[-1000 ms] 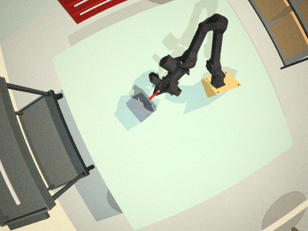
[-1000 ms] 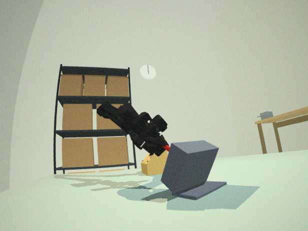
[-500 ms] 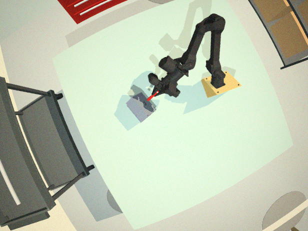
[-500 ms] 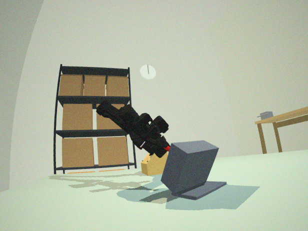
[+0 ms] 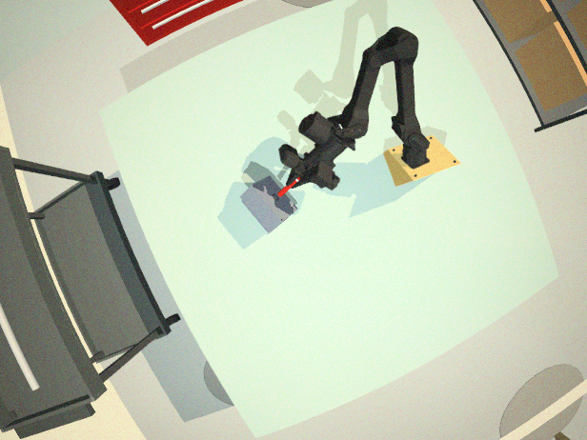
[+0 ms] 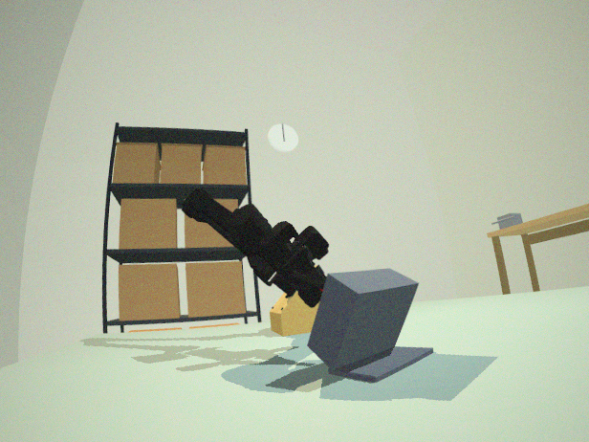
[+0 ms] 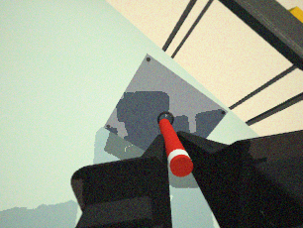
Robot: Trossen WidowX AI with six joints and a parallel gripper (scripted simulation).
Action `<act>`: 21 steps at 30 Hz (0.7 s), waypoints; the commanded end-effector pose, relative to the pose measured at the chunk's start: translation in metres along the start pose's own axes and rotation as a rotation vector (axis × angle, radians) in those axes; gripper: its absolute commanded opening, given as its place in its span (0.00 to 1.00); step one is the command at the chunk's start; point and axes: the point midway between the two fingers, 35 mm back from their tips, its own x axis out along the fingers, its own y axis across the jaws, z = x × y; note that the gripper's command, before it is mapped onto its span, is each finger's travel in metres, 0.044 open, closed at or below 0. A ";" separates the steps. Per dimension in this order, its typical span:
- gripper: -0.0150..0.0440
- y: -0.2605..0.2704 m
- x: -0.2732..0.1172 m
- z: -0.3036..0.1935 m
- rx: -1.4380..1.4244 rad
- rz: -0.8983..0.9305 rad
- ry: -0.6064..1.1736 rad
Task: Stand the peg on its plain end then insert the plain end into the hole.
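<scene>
The red peg (image 5: 287, 188) (image 7: 170, 139) has its white band near the end toward the wrist camera. My gripper (image 5: 293, 181) (image 7: 169, 137) is shut on the peg and holds it tilted in front of the panel. The sloped blue-grey panel (image 5: 259, 206) (image 6: 368, 311) (image 7: 190, 101) stands on the table. The peg's plain end is at the dark-rimmed hole (image 7: 165, 115) in its face. Whether the tip is inside, and how deep, I cannot tell. In the exterior view, the panel block hides the hole and most of the peg.
The yellow base block (image 5: 438, 154) (image 6: 292, 318) carries the arm. The panel's flat foot (image 6: 397, 364) lies on the table in front of its block in the exterior view. A dark cart (image 5: 91, 267) stands beyond the table edge, and a shelf rack (image 6: 177, 188) stands in the background.
</scene>
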 end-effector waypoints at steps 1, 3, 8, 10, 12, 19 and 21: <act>0.25 -0.003 0.006 0.001 -0.004 -0.007 -0.005; 0.25 -0.003 0.006 0.001 -0.003 -0.005 -0.004; 0.25 0.000 0.003 0.000 0.000 0.000 0.000; 0.25 0.000 0.003 0.000 0.000 0.000 0.000; 0.25 0.000 0.003 0.000 0.000 0.000 0.000; 0.25 0.000 0.003 0.000 0.000 0.000 0.000; 0.25 -0.001 0.003 0.000 0.000 0.000 0.000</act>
